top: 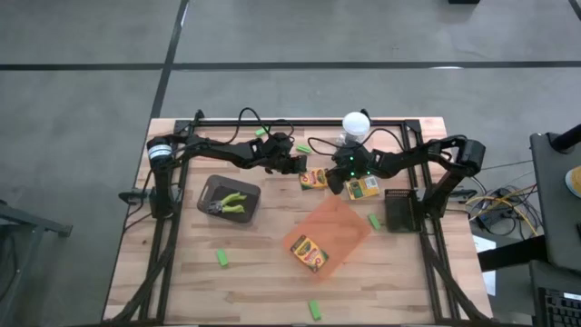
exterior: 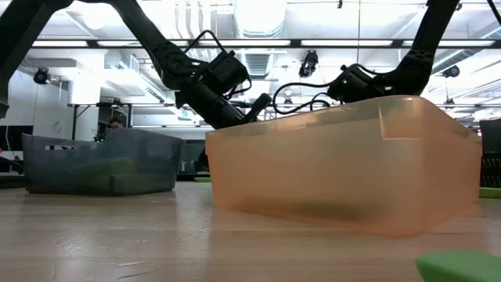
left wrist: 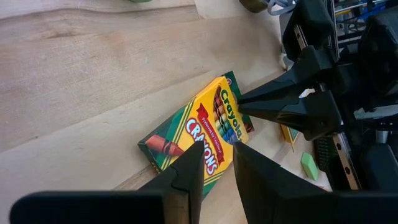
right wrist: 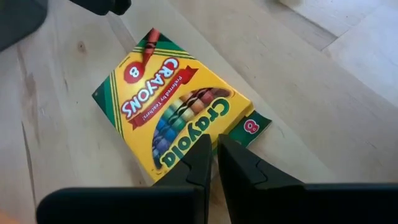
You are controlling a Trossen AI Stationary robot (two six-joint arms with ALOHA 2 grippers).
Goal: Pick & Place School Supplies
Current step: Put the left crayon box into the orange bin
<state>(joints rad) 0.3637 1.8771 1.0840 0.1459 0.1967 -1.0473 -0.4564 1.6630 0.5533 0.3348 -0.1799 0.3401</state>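
Both grippers meet at the crayon box (top: 314, 178) at upper centre: left gripper (left wrist: 214, 163) slightly parted, empty; right gripper (right wrist: 214, 155) shut on the box's end flap.

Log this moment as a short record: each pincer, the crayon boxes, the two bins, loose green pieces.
left pincer: over the crayon box at mid-table, fingers slightly apart, box not gripped
right pincer: shut on the end flap of the same box from the opposite side
second box: on the wood under the right arm
third box: inside the orange bin
grey bin: holds one plier-like tool
green pieces: scattered loose on the table
lamp: at the far edge
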